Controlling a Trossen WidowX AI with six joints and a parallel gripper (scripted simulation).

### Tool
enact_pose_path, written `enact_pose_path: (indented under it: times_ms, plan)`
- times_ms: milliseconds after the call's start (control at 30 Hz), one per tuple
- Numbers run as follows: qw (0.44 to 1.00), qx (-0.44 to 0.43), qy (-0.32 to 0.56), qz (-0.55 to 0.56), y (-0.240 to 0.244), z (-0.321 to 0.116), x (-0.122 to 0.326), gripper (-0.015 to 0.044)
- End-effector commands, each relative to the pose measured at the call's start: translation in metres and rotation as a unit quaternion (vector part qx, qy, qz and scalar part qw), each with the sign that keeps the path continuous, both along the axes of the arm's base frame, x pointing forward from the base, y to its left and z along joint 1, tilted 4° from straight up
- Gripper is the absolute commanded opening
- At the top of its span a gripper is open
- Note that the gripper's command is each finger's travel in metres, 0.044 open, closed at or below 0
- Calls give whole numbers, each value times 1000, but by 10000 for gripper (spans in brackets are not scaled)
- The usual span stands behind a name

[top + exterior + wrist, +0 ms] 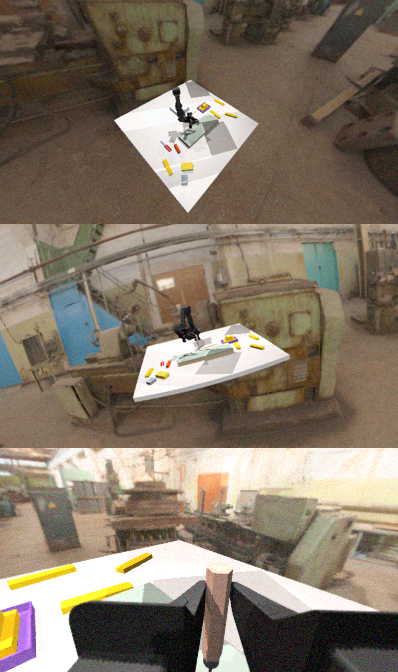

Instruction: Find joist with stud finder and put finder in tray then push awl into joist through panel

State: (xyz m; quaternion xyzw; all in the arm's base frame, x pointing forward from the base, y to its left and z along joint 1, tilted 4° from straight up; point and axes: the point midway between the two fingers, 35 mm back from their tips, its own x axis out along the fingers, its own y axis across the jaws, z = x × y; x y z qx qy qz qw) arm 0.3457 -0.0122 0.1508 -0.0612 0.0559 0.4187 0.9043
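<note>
The awl with a faceted, pale wooden handle (197, 340) (218, 613) is clamped between the fingers of the black gripper (192, 121) (196, 338) (217, 587), its dark tip end pointing down near the long pale-green floor panel (199, 130) (206, 353). Beyond one end of the panel, the yellow stud finder (203, 106) (229, 338) (8, 633) sits in the shallow purple tray (198, 108) (222, 342) (33, 633). Three yellow bars (231, 115) (256, 347) (97, 596) lie near the tray.

White table (142, 126) (203, 382) (165, 560) carries pale green panel (190, 137) (206, 353), purple tray (199, 110) (234, 342) (33, 635), yellow bars (231, 115) (256, 347) (42, 576), yellow block (187, 166) (162, 375).
</note>
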Motion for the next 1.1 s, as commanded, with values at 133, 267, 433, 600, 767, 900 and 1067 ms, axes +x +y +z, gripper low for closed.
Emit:
enact_pose_path:
  times_ms: [133, 267, 433, 600, 767, 900, 1067]
  plan:
    - [1000, 1, -2, 3, 0, -5, 0, 0]
    - [1000, 1, -2, 3, -1, -8, 0, 0]
    - [1000, 1, -2, 3, -1, -11, 0, 0]
    - [1000, 1, -2, 3, -1, -15, 0, 0]
    - [1000, 1, -2, 3, -2, -18, 0, 0]
    - [1000, 1, -2, 3, -2, -21, 0, 0]
    - [1000, 1, -2, 3, -2, -25, 0, 0]
